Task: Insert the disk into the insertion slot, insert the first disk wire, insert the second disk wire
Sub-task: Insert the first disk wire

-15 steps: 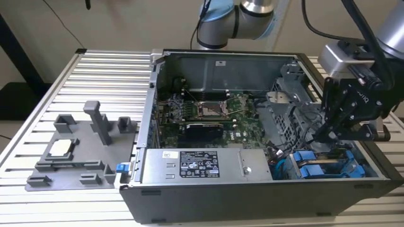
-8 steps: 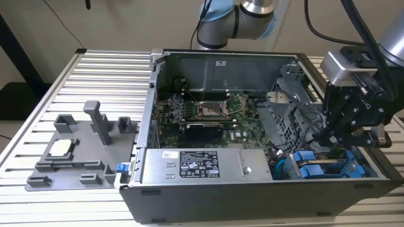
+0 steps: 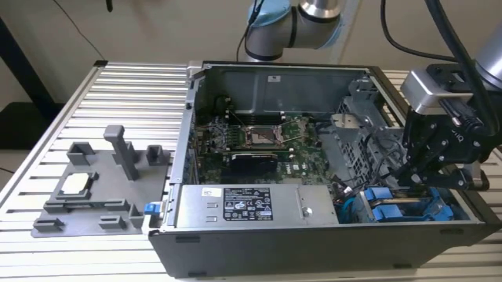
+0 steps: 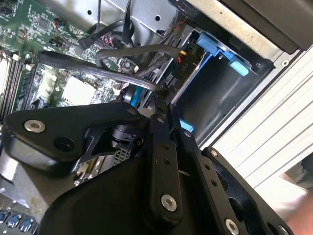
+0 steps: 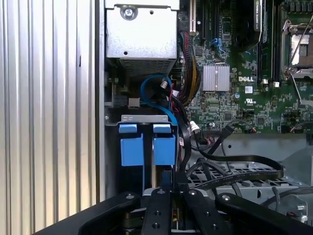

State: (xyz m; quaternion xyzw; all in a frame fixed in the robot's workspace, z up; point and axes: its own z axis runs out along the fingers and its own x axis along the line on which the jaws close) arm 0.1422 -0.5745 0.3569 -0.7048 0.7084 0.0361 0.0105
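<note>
The gripper (image 5: 174,190), its fingers drawn nearly together and apparently pinched on the end of a black wire (image 5: 183,152), hung low inside the open computer case (image 3: 314,249), just beside two blue drive fronts. The disk (image 5: 164,147), judged to be the carrier nearer the fingers, sat home in the insertion slot (image 5: 146,118) of the grey cage, flush beside a second blue carrier (image 5: 131,147); the work thus stood at the wiring. Risks: the plug, held in so narrow a pinch, could twist and meet its socket askew, bending contacts. The looped black cable bundle (image 5: 230,179) and a blue cable (image 5: 143,90) crowded the approach and could snag the fingers or drag the wire loose. Hidden: the plug and its socket were masked by the fingers in both wrist views, and the drive's metal body lay behind its blue front. Which of the two carriers was the task's own remained uncertain.
</note>
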